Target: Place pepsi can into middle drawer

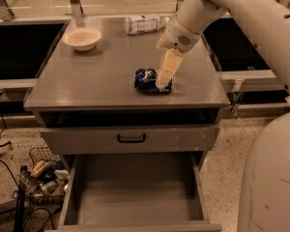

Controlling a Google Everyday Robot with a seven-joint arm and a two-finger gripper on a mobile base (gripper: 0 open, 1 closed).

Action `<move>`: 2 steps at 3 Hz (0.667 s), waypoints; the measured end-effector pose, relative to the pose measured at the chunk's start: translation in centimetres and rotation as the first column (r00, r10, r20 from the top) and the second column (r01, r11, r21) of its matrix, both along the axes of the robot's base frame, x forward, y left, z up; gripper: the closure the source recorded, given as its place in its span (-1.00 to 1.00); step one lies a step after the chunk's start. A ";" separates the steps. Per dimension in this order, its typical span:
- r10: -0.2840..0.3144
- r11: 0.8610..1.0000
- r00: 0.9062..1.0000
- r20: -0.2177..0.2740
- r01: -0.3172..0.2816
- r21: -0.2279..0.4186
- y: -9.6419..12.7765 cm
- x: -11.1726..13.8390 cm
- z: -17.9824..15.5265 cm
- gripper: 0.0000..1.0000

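The pepsi can (pixel 146 80), dark blue with red-and-white marks, lies on its side on the grey cabinet top (pixel 101 76), right of centre. My gripper (pixel 162 83) points down from the upper right, and its cream tip overlaps the can's right end. The middle drawer (pixel 135 190) is pulled out at the bottom of the cabinet, and its bare grey floor shows. Above it is a shut drawer front with a black handle (pixel 131 138).
A white bowl (pixel 82 37) stands at the top's back left. A clear white-labelled bottle (pixel 144 24) lies at the back. A wire basket of items (pixel 42 174) sits on the floor to the left. My white body (pixel 273 178) fills the right side.
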State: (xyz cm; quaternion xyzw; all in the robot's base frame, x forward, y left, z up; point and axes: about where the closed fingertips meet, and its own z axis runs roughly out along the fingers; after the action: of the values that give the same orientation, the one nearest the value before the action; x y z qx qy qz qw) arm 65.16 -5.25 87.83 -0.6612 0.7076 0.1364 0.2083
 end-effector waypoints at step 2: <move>0.001 1.000 0.999 -0.032 -0.001 0.018 0.5 0.0 -1.6 -1.00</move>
State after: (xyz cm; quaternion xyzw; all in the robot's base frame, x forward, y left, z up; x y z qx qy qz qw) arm 65.16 -4.78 86.19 -0.6574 0.7093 0.1533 0.2029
